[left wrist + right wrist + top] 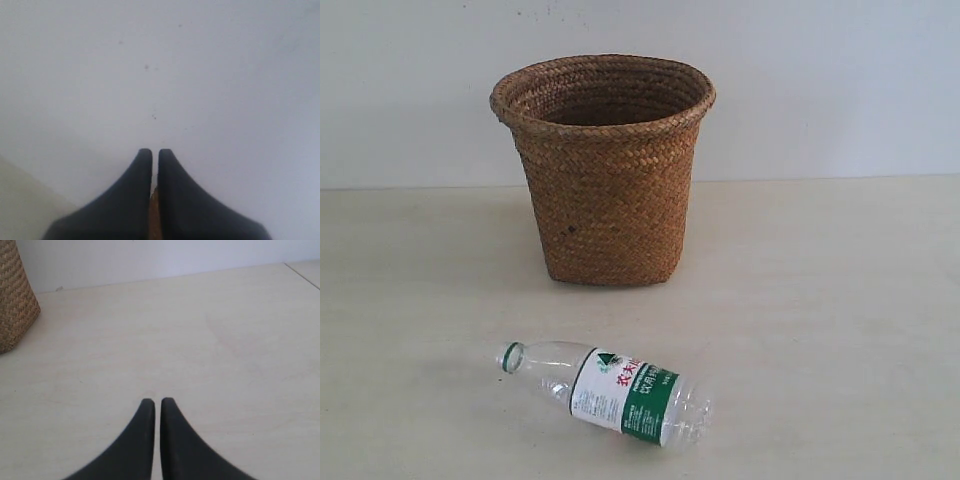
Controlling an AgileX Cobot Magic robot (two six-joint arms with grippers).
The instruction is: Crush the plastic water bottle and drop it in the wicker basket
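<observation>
A plain wall (820, 80), white with a faint bluish-grey cast, runs straight across the back with nothing hung on it. Seen close in the left wrist view, it carries a few tiny dark specks (146, 66). Below it lies a pale cream table (840, 330), smooth and matte, meeting the wall in one clean level line. In the right wrist view a thin dark seam (302, 275) cuts across the tabletop near that wall. The light is soft and even, with only weak, blurred shadows.

Bare lab-style test bench: pale tabletop (840, 330) against blank white wall (820, 80).
</observation>
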